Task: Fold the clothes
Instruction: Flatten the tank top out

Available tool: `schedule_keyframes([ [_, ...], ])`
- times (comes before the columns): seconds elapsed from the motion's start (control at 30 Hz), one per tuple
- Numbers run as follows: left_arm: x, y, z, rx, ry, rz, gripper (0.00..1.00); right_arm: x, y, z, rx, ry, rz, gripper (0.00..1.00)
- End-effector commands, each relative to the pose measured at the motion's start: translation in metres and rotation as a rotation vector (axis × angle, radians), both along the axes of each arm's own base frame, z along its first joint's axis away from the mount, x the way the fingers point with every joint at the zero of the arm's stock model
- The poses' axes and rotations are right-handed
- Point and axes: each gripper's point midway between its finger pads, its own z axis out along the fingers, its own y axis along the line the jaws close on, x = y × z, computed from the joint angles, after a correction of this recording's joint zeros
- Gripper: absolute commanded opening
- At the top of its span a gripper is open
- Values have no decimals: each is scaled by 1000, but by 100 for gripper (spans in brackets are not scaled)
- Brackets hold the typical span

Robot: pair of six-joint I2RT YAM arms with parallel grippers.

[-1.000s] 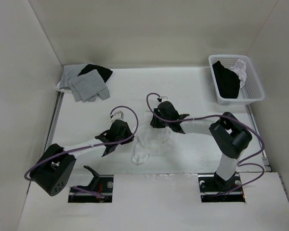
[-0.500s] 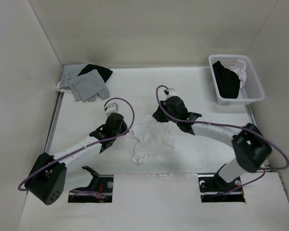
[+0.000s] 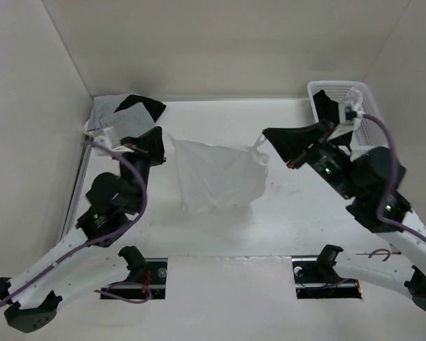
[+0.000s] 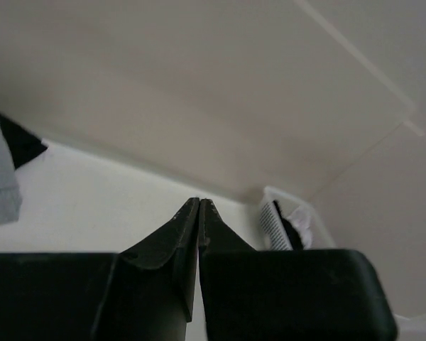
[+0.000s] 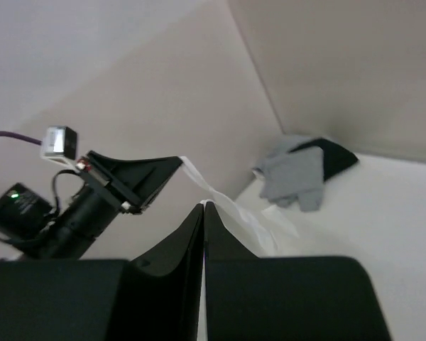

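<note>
The clothes, a thin white camisole [image 3: 216,174], hang spread in the air above the table, stretched between both grippers. My left gripper [image 3: 162,139] is shut on its upper left corner. No cloth shows at its own shut tips [image 4: 199,201] in the left wrist view. My right gripper [image 3: 266,134] is shut on the upper right corner, beside a strap loop. In the right wrist view a taut white band of the camisole [image 5: 220,199] runs from my shut right gripper [image 5: 203,204] across to the left gripper [image 5: 172,163]. The lower hem hangs near the table.
Grey and black garments [image 3: 128,108] lie in the back left corner, seen also as a grey pile [image 5: 298,177] from the right wrist. The white mesh basket [image 3: 376,128] stands at the back right, half hidden by the right arm. White walls close in on three sides.
Both grippers have shut on the crumpled camisole, risen off the table and moved apart. The camisole has gone from a heap to a hanging spread sheet.
</note>
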Motion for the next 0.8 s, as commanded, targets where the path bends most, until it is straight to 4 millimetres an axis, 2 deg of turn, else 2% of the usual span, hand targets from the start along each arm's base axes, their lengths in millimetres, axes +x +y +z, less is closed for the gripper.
schedule_keyframes([
  [0.0,-43,29,84,-103,-188,20,2,-49,-29,59,57,-125,24,3],
  [0.03,-50,31,96,-115,-214,4,2,-58,-34,69,68,-142,28,3],
  [0.1,-71,38,139,-164,-321,-37,2,-78,-45,99,109,-157,38,2],
  [0.2,-83,39,161,-185,-363,-76,1,-87,-52,115,128,-152,40,2],
  [0.3,-86,41,169,-182,-384,-63,1,-88,-52,114,123,-141,37,3],
  [0.43,-82,34,158,-138,-371,-33,2,-73,-43,91,67,-117,-33,3],
  [0.5,-74,25,142,-94,-357,3,3,-57,-41,77,39,-110,-95,4],
  [0.57,-65,12,123,-39,-336,25,4,-38,-31,56,12,-83,-115,4],
  [0.63,-45,-7,79,59,-270,78,4,-10,-19,28,-27,-48,-124,4],
  [0.7,-23,-15,34,114,-191,140,5,29,-9,-7,-55,10,-118,4],
  [0.77,4,-17,-16,172,-115,207,5,83,-7,-50,-72,104,-116,4],
])
